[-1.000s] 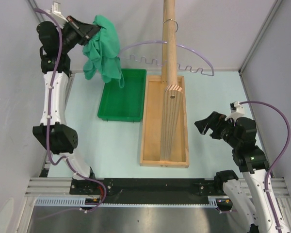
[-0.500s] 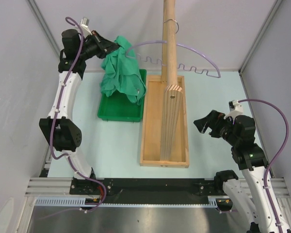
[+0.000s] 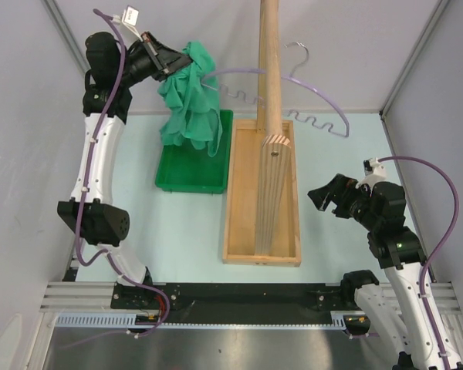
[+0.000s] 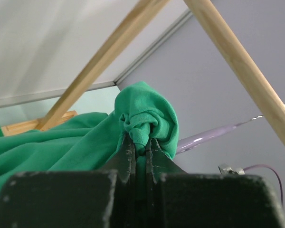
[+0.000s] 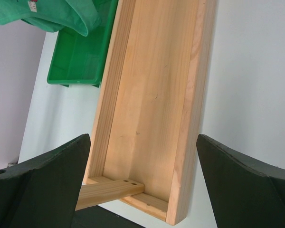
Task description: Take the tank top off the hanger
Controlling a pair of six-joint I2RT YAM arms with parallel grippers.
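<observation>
Left gripper [image 3: 167, 60] is raised over the far left corner of the pale blue-green table [image 3: 177, 223], its jaws pinched almost fully together on a bunched fold of the soft teal-green sleeveless tank top [image 3: 191, 100]. The left wrist view shows the black fingertips [image 4: 128, 154] nipping a rolled knot of the cloth, with the rest of the garment spilling away to the left. The tank top hangs limp and crumpled from that grip, above the far end of the rigid bright green plastic tray [image 3: 187, 171]; whether its lowest folds touch the tray I cannot tell.

The thin pale lavender clothes hanger [image 3: 309, 85] with wavy notched arms is up at the tall round wooden pole [image 3: 269, 69]. It sits tilted, its right arm lower than its left. Its small metal hook [image 3: 297, 49] shows just to the right of the pole, and the tip of its left arm runs into the hanging cloth.

The pole rises from a long shallow wooden box base [image 3: 289, 223] set lengthwise near the middle of the table, with the green tray just beside its left side toward the far edge.

Right gripper [image 3: 329, 200] hovers near the table's right edge, beside the wooden base, jaws spread wide and holding nothing.
</observation>
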